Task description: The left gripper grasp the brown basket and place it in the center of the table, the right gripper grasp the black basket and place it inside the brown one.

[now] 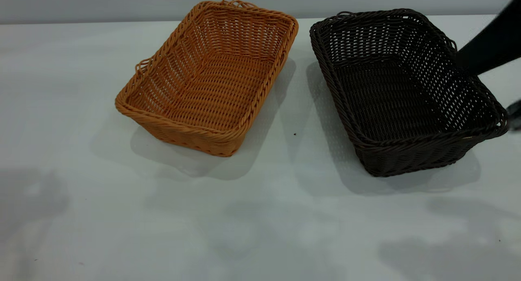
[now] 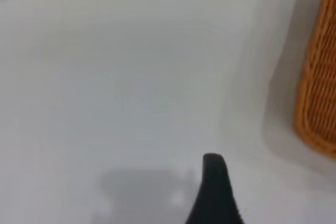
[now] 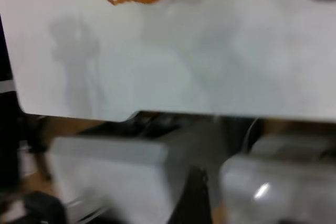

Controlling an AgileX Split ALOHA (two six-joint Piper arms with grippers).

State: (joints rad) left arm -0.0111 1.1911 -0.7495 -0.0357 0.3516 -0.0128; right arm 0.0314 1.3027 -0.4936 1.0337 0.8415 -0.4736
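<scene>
Arm (image 1: 494,41) slanting over black basket (image 1: 403,90)

— What do we see behind the surface (image 1: 260,232)?
— A plain grey wall (image 1: 122,4) along its far edge.
— And the light?
— We see soft, blurred shadows (image 1: 32,199) on the near part, left and right.
</scene>
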